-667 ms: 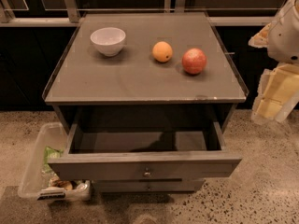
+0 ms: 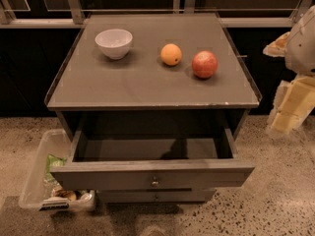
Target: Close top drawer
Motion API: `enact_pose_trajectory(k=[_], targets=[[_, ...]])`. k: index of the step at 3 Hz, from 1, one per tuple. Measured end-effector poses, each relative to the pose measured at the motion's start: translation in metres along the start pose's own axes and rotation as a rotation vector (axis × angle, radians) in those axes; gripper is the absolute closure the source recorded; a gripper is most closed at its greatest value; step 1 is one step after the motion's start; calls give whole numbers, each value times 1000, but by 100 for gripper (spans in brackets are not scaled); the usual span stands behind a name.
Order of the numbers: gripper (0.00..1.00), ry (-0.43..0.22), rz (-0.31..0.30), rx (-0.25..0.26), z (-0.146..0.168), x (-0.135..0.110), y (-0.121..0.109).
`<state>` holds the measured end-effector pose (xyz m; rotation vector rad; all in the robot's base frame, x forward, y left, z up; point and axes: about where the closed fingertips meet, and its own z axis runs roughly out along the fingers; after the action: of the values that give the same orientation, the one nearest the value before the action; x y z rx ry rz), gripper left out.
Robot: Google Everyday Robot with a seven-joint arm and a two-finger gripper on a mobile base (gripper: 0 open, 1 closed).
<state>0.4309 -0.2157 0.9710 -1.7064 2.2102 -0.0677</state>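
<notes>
Front of top drawer (image 2: 152, 175) unobstructed, floor (image 2: 275, 203) ahead open; plastic bin (image 2: 33, 181) crowds its left corner; gripper (image 2: 289, 107) off right, apart.

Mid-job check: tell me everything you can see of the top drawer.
The top drawer is grey and matte, wood-like, pulled well out of the cabinet and sitting level. Its flat front carries one small round metal knob at centre. The inside looks empty and shadowed. Nothing touches it; the claw hangs off to the right of the cabinet, apart from the drawer.
</notes>
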Motion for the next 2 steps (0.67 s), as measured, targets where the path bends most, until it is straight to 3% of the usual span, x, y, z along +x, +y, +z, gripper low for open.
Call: enact_pose_trajectory(k=[1, 2], targets=[[0, -97, 23, -23, 24, 8, 29], [0, -232, 148, -139, 89, 32, 78]])
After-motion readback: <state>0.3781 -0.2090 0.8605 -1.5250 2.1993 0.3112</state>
